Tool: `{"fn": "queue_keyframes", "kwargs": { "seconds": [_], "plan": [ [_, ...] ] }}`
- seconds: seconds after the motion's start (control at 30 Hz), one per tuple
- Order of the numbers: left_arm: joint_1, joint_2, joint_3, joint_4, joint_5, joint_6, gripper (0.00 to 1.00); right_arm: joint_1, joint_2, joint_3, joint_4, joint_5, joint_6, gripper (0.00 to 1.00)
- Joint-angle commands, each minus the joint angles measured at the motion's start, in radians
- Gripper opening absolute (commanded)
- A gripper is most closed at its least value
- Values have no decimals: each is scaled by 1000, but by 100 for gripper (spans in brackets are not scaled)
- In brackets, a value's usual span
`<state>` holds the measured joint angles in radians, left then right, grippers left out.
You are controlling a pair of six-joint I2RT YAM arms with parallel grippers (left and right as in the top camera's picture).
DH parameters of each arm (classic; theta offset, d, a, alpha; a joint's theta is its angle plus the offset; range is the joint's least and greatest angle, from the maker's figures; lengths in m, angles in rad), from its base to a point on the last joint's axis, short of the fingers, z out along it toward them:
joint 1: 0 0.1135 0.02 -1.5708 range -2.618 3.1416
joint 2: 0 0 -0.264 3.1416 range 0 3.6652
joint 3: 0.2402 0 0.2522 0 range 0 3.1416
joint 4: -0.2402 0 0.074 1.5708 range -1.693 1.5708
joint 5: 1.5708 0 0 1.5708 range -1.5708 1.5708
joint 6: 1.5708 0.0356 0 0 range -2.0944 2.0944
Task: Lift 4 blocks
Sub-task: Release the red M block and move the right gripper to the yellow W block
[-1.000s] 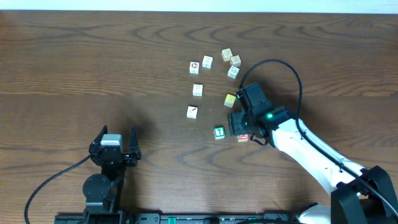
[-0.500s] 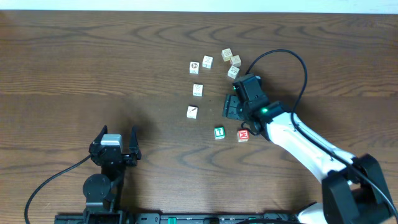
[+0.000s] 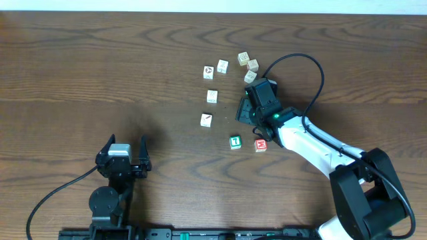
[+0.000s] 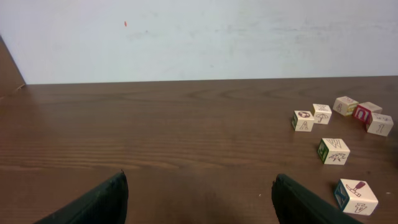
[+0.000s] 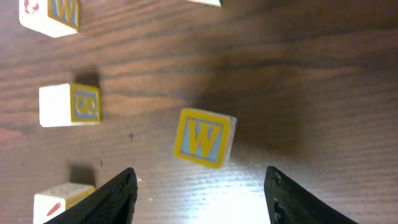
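Yellow-orange block (image 5: pixel 202 138) sits between the spread jaws of my right claw (image 5: pixel 200 179), ungrasped; next I should lower and clench. Left claw (image 4: pixel 199 198) rests released.

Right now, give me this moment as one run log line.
right jaws: open over yellow block, no grip | left jaws: open, idle | green block, red block, slash-marked white block: on table

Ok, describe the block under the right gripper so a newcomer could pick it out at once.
Follow the white arm to the right gripper, its fingers open. Centred just ahead of them lies the yellow block. Unlike the cream S block off to its side, its top face shows a yellow frame round a W, turned askew.
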<state>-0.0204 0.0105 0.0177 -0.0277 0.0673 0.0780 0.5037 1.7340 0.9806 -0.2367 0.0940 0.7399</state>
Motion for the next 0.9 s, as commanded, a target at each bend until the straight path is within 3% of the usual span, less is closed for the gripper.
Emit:
{"fn": "queue_keyframes", "kwargs": {
  "seconds": [0.0,0.77,0.87],
  "plan": [
    [6,-5,-14,-39,-1,-5,74,15,37,15,27,32,34,63],
    [6,-5,-14,-39,-1,-5,75,15,101,15,112,79,33,58],
    [6,-5,-14,-39,-1,-5,74,15,101,15,139,80,-18,59]
  ]
}}
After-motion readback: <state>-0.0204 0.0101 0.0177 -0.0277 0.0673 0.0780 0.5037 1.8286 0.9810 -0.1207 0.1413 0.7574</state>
